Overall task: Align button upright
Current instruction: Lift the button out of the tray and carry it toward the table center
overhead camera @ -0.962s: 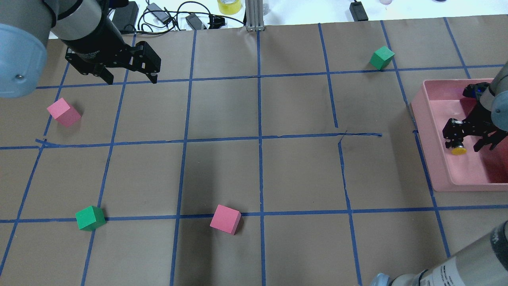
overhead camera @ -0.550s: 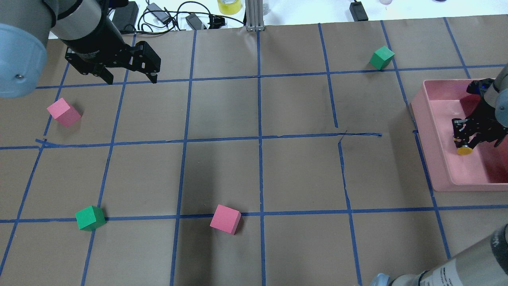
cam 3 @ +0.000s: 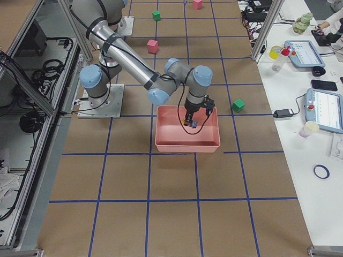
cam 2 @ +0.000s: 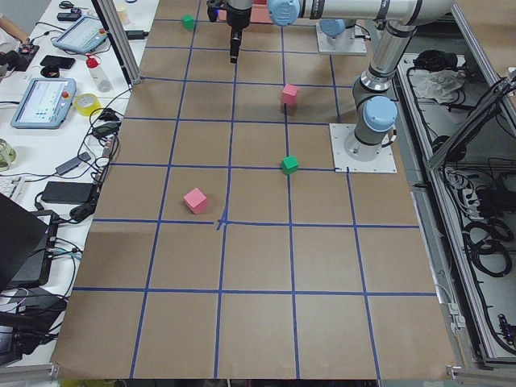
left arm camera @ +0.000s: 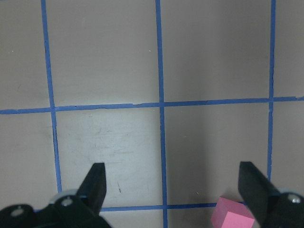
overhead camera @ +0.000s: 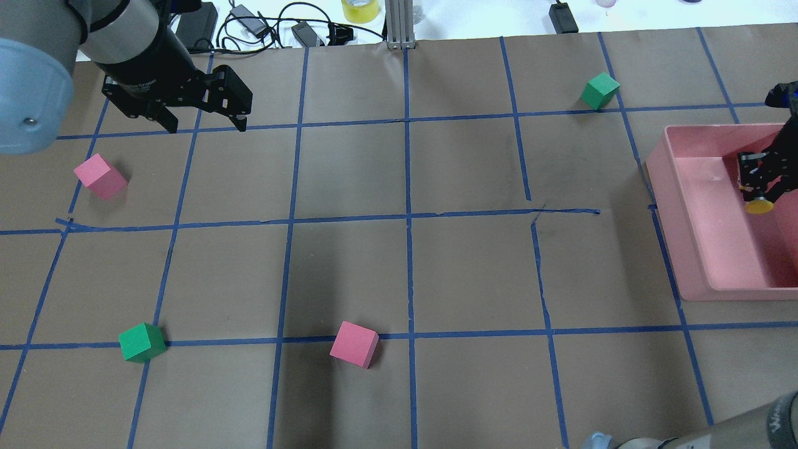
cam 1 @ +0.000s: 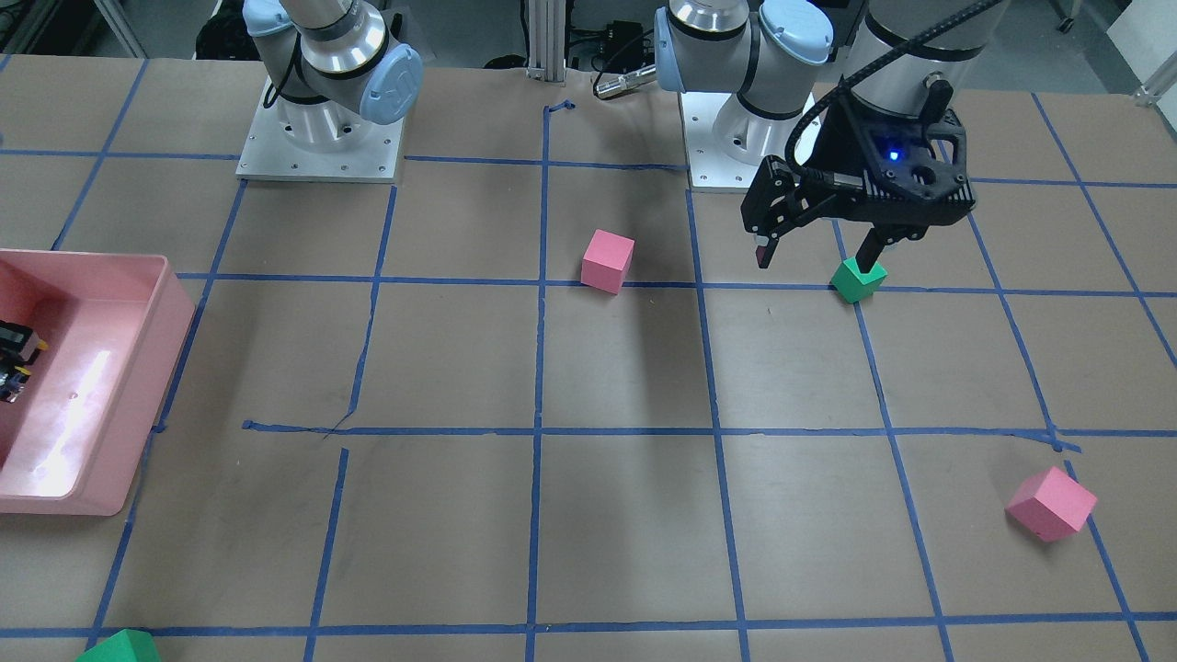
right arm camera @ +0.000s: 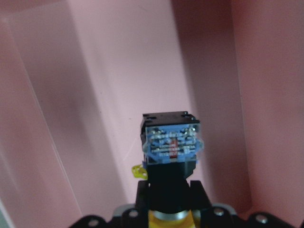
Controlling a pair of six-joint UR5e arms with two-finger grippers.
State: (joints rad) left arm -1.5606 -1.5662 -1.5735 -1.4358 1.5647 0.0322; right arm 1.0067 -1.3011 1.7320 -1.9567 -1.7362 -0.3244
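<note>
— Fingers (right arm camera: 200,197) of the right gripper (overhead camera: 759,189) are pinched on the button (right arm camera: 170,173), on its black body. Left gripper (overhead camera: 206,122): fingers spread wide, nothing between them. It hovers over the table (overhead camera: 399,274) toward 11 o'clock in the overhead view.
— Where's the button exactly?
— Inside the pink bin (overhead camera: 682,249), at the table's 3 o'clock edge overhead. Touching the bin floor or lifted: lifted.
— What's obscured?
— Plenty. Overhead, the frame edge crops the right gripper and the bin at 3 o'clock, and the gripper body covers all of the button but the yellow cap (overhead camera: 759,206). Front-facing view catches only a sliver of that gripper at its 9 o'clock edge, and the button isn't readable there. Right wrist view cuts the cap off at 6 o'clock. Left wrist view shows just a corner of a pink cube (left arm camera: 232,217) at 5 o'clock. Front-facing, a green cube (cam 1: 860,280) sits partly behind a left finger.
— Orientation?
— Right wrist view: long axis runs 12–6, contact block (right arm camera: 172,140) at 12 with its blue-tinted face toward the camera, cap at 6. Overhead: the cap is at the gripper's 6 o'clock end and shows as a flattened oval. Angle to the bin floor: can't tell.
</note>
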